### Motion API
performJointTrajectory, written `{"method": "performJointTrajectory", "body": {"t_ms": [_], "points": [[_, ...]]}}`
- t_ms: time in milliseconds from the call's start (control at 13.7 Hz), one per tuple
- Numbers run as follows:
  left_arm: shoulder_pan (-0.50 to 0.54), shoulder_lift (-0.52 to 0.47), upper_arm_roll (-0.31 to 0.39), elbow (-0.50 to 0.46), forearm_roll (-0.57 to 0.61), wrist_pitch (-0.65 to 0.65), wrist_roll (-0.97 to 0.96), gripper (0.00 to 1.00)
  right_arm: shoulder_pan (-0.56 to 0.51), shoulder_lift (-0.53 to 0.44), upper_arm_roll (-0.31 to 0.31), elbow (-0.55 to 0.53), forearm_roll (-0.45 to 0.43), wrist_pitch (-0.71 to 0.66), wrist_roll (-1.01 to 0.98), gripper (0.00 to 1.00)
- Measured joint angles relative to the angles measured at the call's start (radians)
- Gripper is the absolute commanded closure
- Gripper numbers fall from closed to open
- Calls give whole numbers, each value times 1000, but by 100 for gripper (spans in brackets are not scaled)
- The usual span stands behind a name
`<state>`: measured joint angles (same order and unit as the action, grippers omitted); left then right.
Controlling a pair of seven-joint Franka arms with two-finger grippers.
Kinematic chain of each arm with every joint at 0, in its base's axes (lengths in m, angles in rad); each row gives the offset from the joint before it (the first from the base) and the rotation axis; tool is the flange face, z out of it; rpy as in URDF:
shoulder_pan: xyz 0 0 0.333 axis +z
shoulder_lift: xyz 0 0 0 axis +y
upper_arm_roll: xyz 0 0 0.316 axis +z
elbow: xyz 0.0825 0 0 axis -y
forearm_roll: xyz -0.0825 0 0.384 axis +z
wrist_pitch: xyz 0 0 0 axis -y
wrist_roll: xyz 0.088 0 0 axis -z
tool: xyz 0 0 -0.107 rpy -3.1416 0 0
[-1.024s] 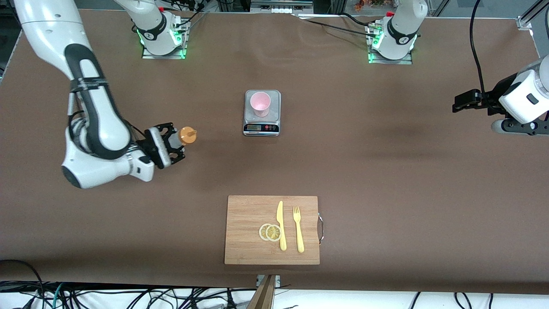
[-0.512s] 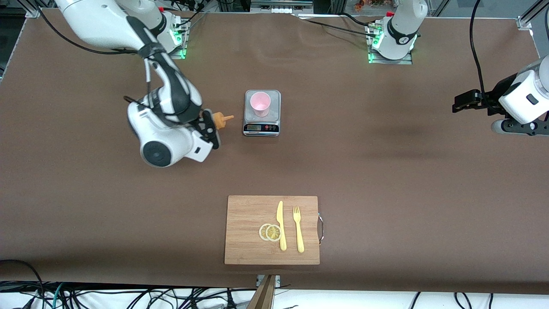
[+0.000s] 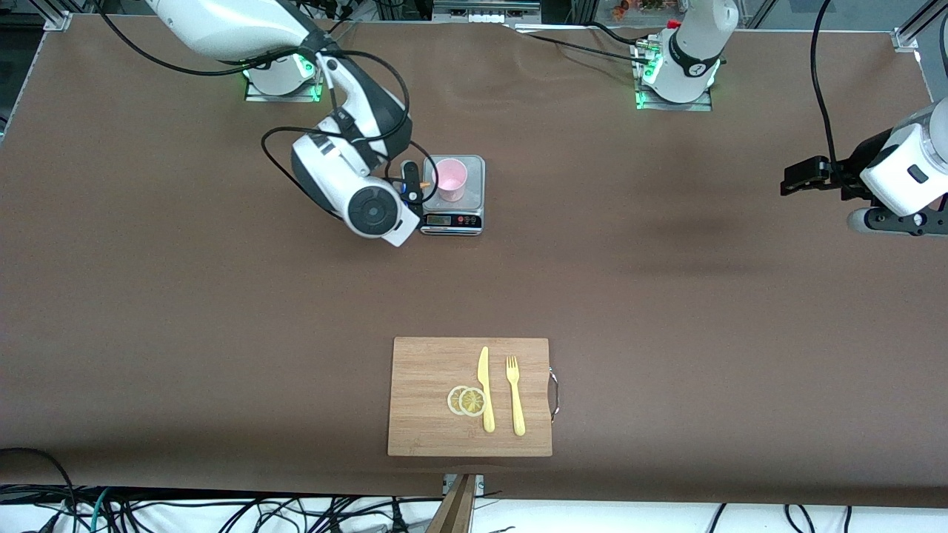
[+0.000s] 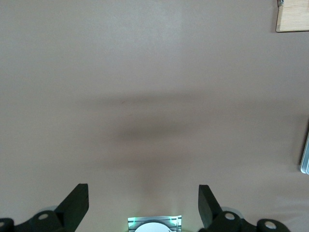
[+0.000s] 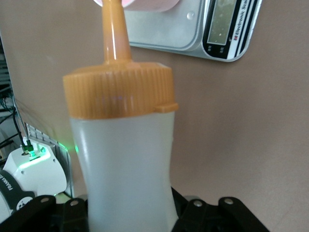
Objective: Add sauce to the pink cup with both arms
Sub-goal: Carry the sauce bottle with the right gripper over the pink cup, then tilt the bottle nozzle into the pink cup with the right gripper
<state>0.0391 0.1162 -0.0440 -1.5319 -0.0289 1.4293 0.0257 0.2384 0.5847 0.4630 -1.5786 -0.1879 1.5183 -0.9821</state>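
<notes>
My right gripper (image 3: 412, 185) is shut on the sauce bottle (image 5: 123, 164), whitish with an orange cap (image 5: 118, 92). It holds the bottle tipped on its side beside the pink cup (image 3: 450, 179). The orange nozzle (image 3: 424, 184) points at the cup's rim, and in the right wrist view the nozzle (image 5: 115, 34) reaches the cup's edge (image 5: 147, 4). The cup stands upright on a small kitchen scale (image 3: 474, 211). My left gripper (image 3: 796, 178) is open and empty, and waits over the bare table at the left arm's end; its fingers (image 4: 72, 208) are spread wide.
A wooden cutting board (image 3: 422, 370) lies nearer to the front camera than the scale, with a yellow knife (image 3: 485, 389), a yellow fork (image 3: 515, 396) and two lemon slices (image 3: 466, 400) on it. A corner of the board (image 4: 292, 17) shows in the left wrist view.
My right arm has swung the bottle from the right arm's end of the table across to the scale, tipping it until the nozzle points at the cup. The left arm has not moved.
</notes>
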Motion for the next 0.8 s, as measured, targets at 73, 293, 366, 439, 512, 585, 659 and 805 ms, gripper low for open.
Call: {"method": "performJointTrajectory", "body": {"t_ms": [73, 293, 366, 439, 512, 585, 659, 805], "points": [[0, 0, 0, 0, 0, 0, 0, 0, 17, 0, 2, 0, -23, -12, 22, 100], [0, 0, 0, 0, 0, 0, 0, 0, 75, 0, 4, 0, -88, -31, 81, 100], [0, 0, 1, 0, 0, 0, 0, 0, 92, 0, 4, 1, -107, -41, 98, 100], [1, 0, 1, 0, 0, 0, 0, 0, 106, 0, 4, 6, -128, -54, 121, 100], [3, 1, 2, 0, 0, 0, 0, 0, 119, -1, 4, 13, -147, -66, 141, 100], [4, 1, 2, 0, 0, 0, 0, 0, 133, -1, 4, 20, -164, -78, 161, 100], [5, 1, 2, 0, 0, 0, 0, 0, 145, -1, 4, 26, -180, -88, 180, 100], [5, 2, 2, 0, 0, 0, 0, 0, 163, -1, 8, 36, -202, -109, 220, 100]]}}
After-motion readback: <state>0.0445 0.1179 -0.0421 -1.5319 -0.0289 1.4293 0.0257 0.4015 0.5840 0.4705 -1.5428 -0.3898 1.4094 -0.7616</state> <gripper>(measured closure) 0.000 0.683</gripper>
